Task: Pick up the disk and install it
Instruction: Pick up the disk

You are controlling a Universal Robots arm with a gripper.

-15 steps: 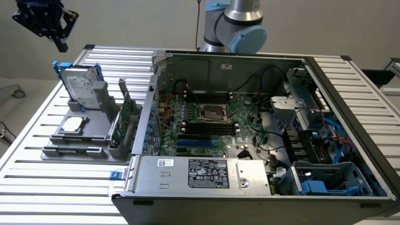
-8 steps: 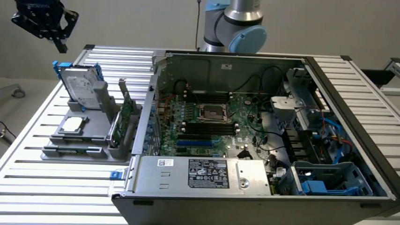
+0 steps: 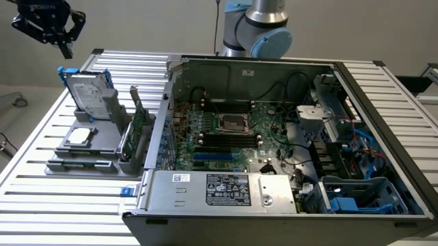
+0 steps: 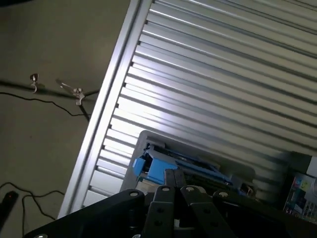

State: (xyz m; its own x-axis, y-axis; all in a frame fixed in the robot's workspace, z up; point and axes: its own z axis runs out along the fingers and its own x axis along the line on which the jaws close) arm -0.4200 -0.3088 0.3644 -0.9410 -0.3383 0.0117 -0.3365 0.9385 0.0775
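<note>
The disk [image 3: 90, 95] is a silver-grey drive with a white label in a blue carrier. It stands upright in a grey holder [image 3: 92, 146] at the exterior view's left, on the slatted table. My gripper [image 3: 65, 51] hangs in the air above and a little behind the disk, apart from it, with its fingers together and nothing between them. In the wrist view the shut fingers [image 4: 174, 181] point down at the disk's blue carrier edge [image 4: 158, 166] below.
An open computer case [image 3: 274, 154] fills the middle and right of the table, with a blue drive cage [image 3: 362, 197] at its front right. A green circuit card [image 3: 137, 128] and a small silver chip [image 3: 80, 136] sit in the grey holder. Cables [image 4: 39, 99] lie on the floor beside the table edge.
</note>
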